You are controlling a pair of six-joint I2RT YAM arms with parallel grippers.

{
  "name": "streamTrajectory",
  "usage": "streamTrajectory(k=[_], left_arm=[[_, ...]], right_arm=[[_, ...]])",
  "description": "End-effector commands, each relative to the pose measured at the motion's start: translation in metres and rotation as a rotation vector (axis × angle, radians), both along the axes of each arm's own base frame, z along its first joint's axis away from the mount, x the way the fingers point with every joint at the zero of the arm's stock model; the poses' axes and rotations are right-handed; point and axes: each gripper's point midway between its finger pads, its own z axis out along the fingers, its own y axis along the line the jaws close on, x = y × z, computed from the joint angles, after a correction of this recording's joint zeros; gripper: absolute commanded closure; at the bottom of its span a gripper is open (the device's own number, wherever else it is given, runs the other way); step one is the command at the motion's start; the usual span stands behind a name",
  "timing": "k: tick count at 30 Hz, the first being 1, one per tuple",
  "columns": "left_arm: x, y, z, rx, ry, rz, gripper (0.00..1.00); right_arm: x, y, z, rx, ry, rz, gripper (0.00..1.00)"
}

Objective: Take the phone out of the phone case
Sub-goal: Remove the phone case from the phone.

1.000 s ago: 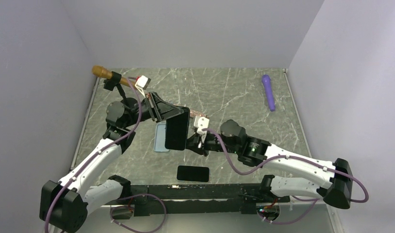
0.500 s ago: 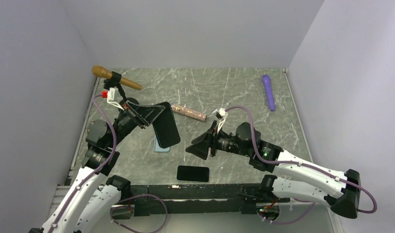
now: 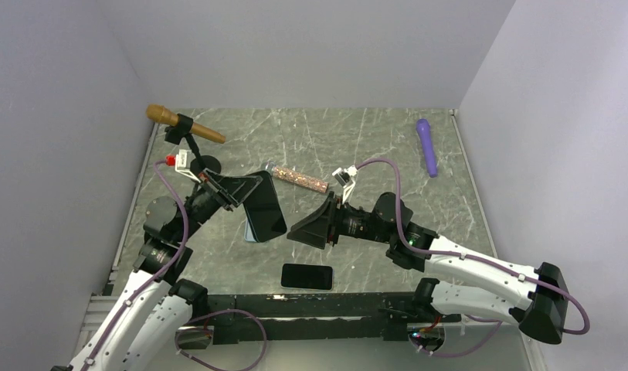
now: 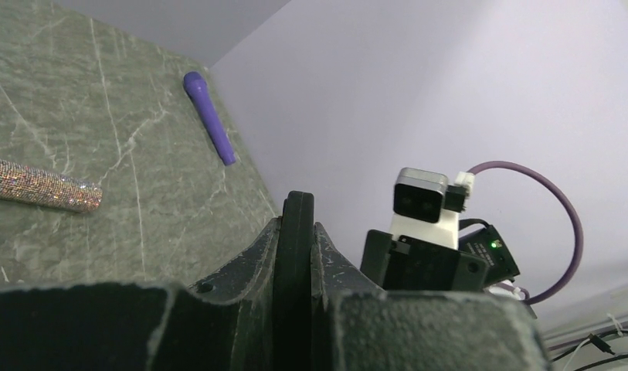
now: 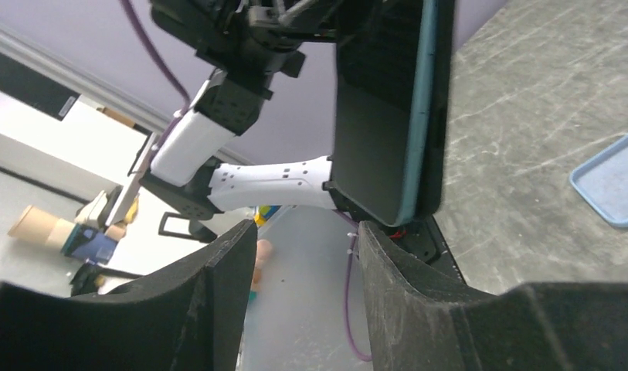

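Observation:
My left gripper (image 3: 251,187) is shut on the phone in its case (image 3: 266,207) and holds it tilted above the table, left of centre. In the left wrist view the fingers (image 4: 334,255) clamp its thin dark edge (image 4: 293,247). In the right wrist view the phone (image 5: 376,116) hangs upright with a dark screen and a teal-blue case rim. My right gripper (image 3: 304,229) is open and empty just right of the phone and apart from it. Its jaws (image 5: 307,239) stand wide below the phone's lower end.
A light blue flat case or tray (image 3: 251,232) lies on the table under the held phone, also in the right wrist view (image 5: 613,182). A second black phone (image 3: 307,276) lies near the front edge. A glittery tube (image 3: 299,178), a purple stick (image 3: 427,145) and a brown microphone (image 3: 183,125) lie farther back.
The left arm has drawn back to the left and carried the phone with it. The right gripper has come off the phone's right edge and now stands open beside it.

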Motion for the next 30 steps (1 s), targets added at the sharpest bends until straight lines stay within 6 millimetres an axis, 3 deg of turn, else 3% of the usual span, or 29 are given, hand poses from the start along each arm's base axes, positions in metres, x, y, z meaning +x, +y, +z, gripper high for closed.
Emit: streamTrajectory(k=[1,4,9,16,22,30], left_arm=[[-0.016,0.005,0.038,-0.064,-0.101,-0.015,1.0],[-0.017,0.003,0.036,-0.077,-0.098,-0.027,1.0],[-0.017,0.0,0.034,-0.094,-0.093,-0.051,1.0],[-0.019,-0.002,0.037,-0.098,-0.099,-0.065,1.0],[-0.02,0.0,0.039,-0.082,-0.109,-0.053,1.0],[-0.017,-0.002,0.035,-0.086,-0.101,-0.061,1.0]], right_arm=[[0.014,-0.007,0.005,0.038,-0.004,-0.086,0.45],[0.013,-0.003,0.003,0.041,0.0,-0.058,0.47],[0.006,0.007,0.004,0.077,0.021,0.019,0.62],[0.009,0.011,-0.002,0.077,0.031,0.028,0.61],[0.025,0.001,-0.017,-0.009,0.026,-0.077,0.59],[0.023,-0.001,-0.015,-0.004,0.008,-0.07,0.69]])
